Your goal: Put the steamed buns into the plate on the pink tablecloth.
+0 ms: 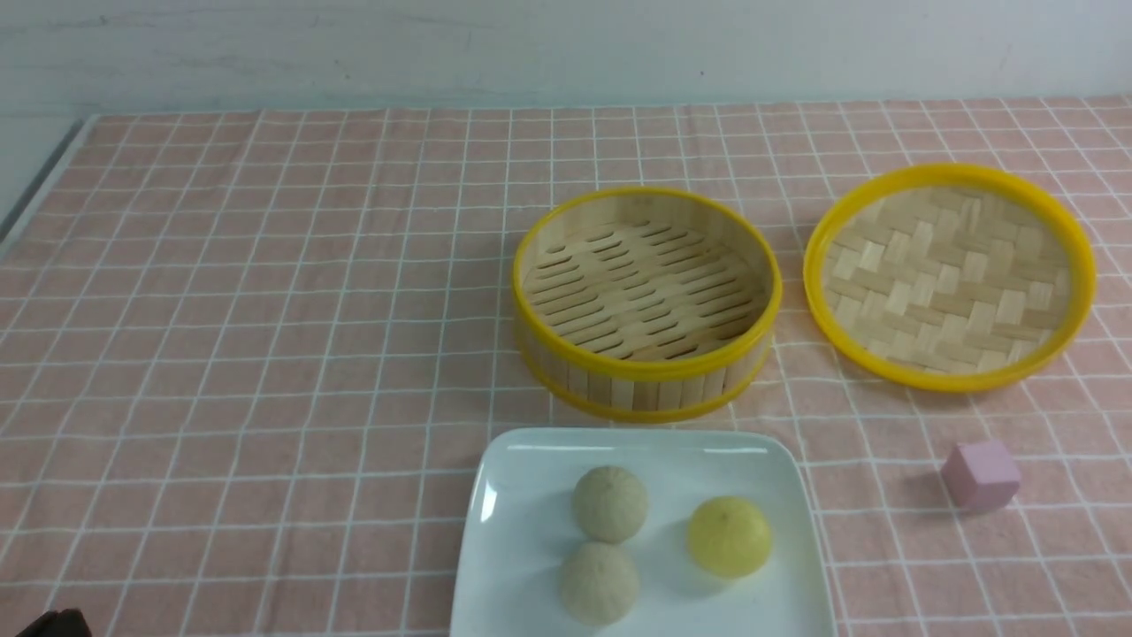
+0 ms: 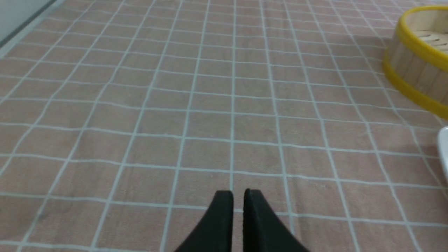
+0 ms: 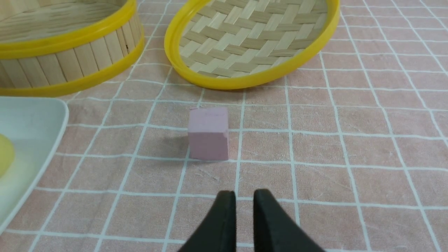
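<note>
Three steamed buns are sitting on the plate point(image 1: 522, 531), which is lying at the lower centre of the front view on the pink tablecloth point(image 1: 265, 354). One beige bun point(image 1: 609, 503) is sitting near the plate's middle, a second beige bun point(image 1: 599, 582) is resting just below it in the frame, almost touching it, and the yellow bun point(image 1: 730, 536) is sitting to their right, apart from both.

Above the plate in the frame, a bamboo steamer point(image 1: 647, 301) is standing open with nothing in it, its near wall close to the plate's far rim. To its right, the woven lid point(image 1: 949, 276) is lying on the cloth with its inner side up. A pink cube point(image 1: 981, 475) is sitting at the lower right, between the lid and the frame's bottom edge, well clear of the plate.

The left hand point(image 2: 238, 196) is hovering over bare cloth, its two black fingers standing slightly parted with a narrow gap and nothing between them; the steamer's wall is showing at the right edge of its view. The right hand point(image 3: 244, 197) is hanging over the cloth near the cube, its fingers also a little apart and gripping nothing, with the cube lying just beyond the fingertips and the plate's corner at the left of that view.
</note>
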Controlling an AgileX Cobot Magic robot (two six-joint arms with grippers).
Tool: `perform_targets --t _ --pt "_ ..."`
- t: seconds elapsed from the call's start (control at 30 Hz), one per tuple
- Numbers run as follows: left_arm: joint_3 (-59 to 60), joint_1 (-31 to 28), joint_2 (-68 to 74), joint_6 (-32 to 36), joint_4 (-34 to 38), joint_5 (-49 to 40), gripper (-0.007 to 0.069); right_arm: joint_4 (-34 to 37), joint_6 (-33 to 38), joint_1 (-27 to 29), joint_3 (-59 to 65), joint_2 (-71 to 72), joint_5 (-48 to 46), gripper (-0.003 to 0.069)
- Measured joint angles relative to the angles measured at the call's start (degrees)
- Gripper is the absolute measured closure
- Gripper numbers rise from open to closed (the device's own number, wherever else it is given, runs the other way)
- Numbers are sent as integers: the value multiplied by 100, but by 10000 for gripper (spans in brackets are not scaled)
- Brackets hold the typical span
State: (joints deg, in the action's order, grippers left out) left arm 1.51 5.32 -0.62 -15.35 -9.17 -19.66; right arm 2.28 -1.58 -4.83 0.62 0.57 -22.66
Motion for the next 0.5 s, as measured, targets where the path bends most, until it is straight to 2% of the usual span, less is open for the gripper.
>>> perform_targets --t 0.27,0.5 --pt "7 -456 -4 67 19 -72 547 0 0 0 0 0 0 548" --pt "0 -499 -4 66 19 -135 545 0 0 0 0 0 0 541"
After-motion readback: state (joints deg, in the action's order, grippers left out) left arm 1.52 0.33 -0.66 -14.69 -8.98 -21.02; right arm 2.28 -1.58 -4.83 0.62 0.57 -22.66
